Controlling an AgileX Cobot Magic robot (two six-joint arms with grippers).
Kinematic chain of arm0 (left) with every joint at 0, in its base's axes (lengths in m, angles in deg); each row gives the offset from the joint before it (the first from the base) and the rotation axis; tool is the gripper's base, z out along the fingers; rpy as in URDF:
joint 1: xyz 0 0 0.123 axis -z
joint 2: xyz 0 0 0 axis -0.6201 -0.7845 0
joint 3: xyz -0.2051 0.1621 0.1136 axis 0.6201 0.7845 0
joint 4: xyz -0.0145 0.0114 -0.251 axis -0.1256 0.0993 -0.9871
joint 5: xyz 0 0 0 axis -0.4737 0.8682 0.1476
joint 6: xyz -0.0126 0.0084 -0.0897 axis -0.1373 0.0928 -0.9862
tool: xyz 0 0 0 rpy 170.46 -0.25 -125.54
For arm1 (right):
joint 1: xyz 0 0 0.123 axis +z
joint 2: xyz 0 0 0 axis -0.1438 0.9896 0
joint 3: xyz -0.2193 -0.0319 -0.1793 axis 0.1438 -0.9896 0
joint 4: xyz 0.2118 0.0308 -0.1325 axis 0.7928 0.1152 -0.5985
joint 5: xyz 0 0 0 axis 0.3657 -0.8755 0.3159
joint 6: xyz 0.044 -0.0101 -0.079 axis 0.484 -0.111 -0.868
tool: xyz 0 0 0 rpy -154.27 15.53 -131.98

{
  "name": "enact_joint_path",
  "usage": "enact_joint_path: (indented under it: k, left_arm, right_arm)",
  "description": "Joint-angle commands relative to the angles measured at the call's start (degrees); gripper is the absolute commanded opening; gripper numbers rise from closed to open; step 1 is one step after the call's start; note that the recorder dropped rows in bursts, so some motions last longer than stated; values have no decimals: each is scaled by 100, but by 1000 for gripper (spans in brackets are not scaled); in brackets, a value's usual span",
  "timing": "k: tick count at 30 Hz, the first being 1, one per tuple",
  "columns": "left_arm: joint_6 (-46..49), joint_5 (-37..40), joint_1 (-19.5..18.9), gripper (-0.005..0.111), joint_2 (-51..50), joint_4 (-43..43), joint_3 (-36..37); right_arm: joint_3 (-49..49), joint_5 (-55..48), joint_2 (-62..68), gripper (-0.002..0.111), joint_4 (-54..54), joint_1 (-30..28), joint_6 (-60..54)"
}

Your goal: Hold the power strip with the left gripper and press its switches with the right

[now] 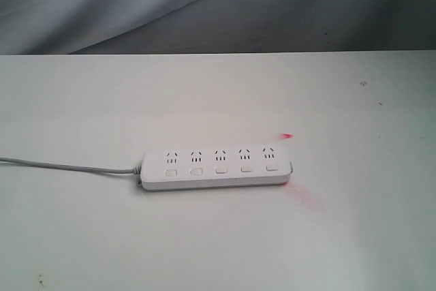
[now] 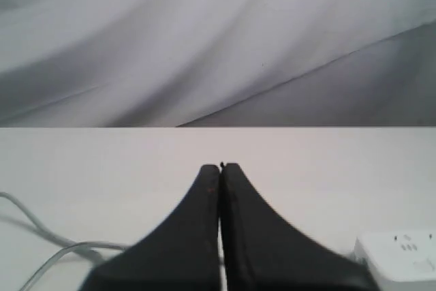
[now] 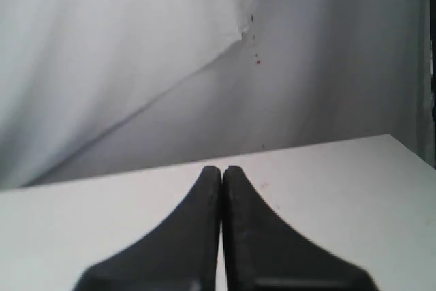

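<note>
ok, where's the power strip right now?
Exterior view: the power strip lies flat near the middle of the white table, grey cord trailing off the left edge.

No text, brand, number or sign can be read in any view. The long flat white plastic power strip (image 1: pixel 208 168) shows only socket slots and a row of small white rounded switches (image 1: pixel 221 167), too small to show any marking.
</note>
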Motion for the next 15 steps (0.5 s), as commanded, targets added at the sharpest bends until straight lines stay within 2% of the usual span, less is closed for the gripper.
enact_joint_path:
  k: [1,4,9,12,15]
  left_arm:
    - [-89,-681,29,0,28,-807,25]
    - [-255,-890,29,0,28,-1508,25]
    - [-335,-88,29,0,28,-2094,-432]
    - [-350,154,42,0,28,-2802,-733]
    - [-337,512,315,0,28,-3218,-1044]
  right_arm:
    - [-20,514,-29,0,934,-22,159]
    - [194,128,-29,0,1385,-8,159]
    - [803,-891,-29,0,1865,-8,145]
    - [1188,-1293,-17,0,2560,-8,135]
    - [1531,-1858,275,0,3211,48,-213]
